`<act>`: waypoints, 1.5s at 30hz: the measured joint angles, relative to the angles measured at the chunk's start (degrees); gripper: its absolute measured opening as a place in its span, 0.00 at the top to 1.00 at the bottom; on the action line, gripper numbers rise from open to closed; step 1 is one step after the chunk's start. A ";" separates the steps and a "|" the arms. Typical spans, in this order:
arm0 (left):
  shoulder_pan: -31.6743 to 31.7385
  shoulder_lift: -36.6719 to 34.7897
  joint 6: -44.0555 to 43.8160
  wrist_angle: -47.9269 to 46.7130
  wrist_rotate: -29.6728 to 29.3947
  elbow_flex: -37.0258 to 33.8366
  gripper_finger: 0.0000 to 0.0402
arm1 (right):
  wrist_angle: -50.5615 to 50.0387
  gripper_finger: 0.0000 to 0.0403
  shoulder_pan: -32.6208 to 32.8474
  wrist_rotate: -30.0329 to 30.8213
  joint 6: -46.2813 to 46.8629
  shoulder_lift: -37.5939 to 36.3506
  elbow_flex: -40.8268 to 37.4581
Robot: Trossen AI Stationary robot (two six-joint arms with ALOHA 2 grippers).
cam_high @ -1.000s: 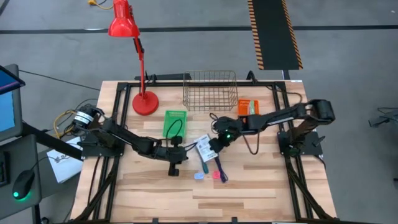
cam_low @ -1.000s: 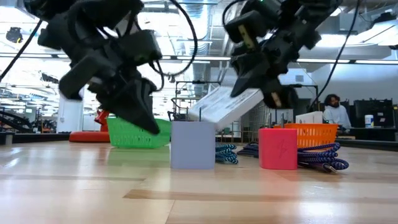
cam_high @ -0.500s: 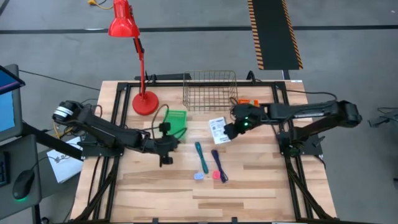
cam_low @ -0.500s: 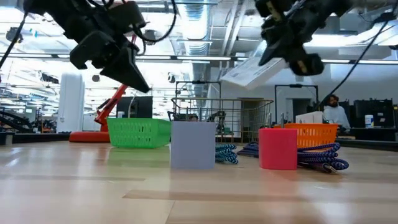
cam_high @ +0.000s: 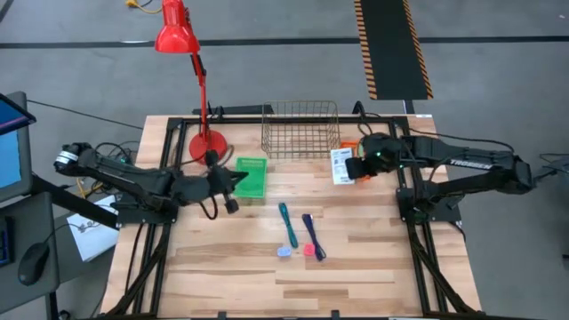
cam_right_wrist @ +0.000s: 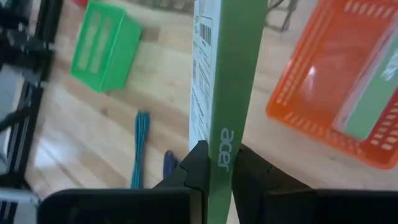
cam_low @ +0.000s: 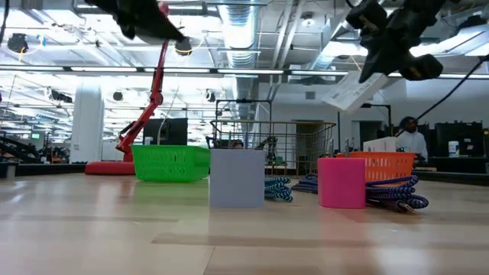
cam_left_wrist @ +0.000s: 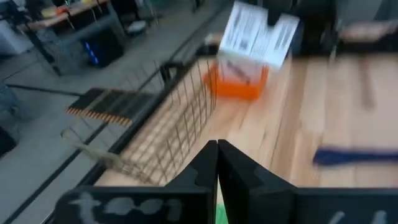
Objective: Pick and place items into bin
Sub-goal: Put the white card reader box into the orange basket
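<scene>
Since a second ago the right gripper (cam_high: 354, 166) has carried its white card pack (cam_high: 341, 165) up off the middle of the counter (cam_high: 373, 267) to the far right side, just by the orange basket (cam_high: 353, 145), while the left arm has drawn back toward the green basket (cam_high: 251, 177). Pale wood planks make up the counter; behind it stretches a big ceiling-lit hall where a person (cam_low: 412, 139) sits at the far right. A wire bin (cam_high: 300, 129) stands at the far edge beside a red lamp (cam_high: 197, 80). The right gripper is clamped on the pack, held on edge above the counter — a second pack (cam_right_wrist: 367, 93) lies in the orange basket. The left gripper (cam_high: 233, 178), fingers together, hovers over the green basket's left edge. On the wood lie a teal bundled cord and a dark-blue bundled cord, with a light-blue piece (cam_high: 284, 252) and a pink-red piece (cam_high: 308, 250) just below. The left wrist view is smeared — detail is hard to make out.
</scene>
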 joint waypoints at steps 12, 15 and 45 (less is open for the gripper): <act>-0.02 -6.57 2.33 7.29 1.34 0.02 1.00 | -5.09 0.91 -10.32 -0.22 -3.12 -0.73 0.00; -0.02 -7.17 3.03 7.32 2.18 0.02 1.00 | -5.76 0.91 -11.89 -0.25 -3.39 -0.73 0.00; -0.04 -7.27 6.77 7.30 3.79 0.02 1.00 | -7.48 0.91 -20.00 -2.06 -10.52 9.32 0.00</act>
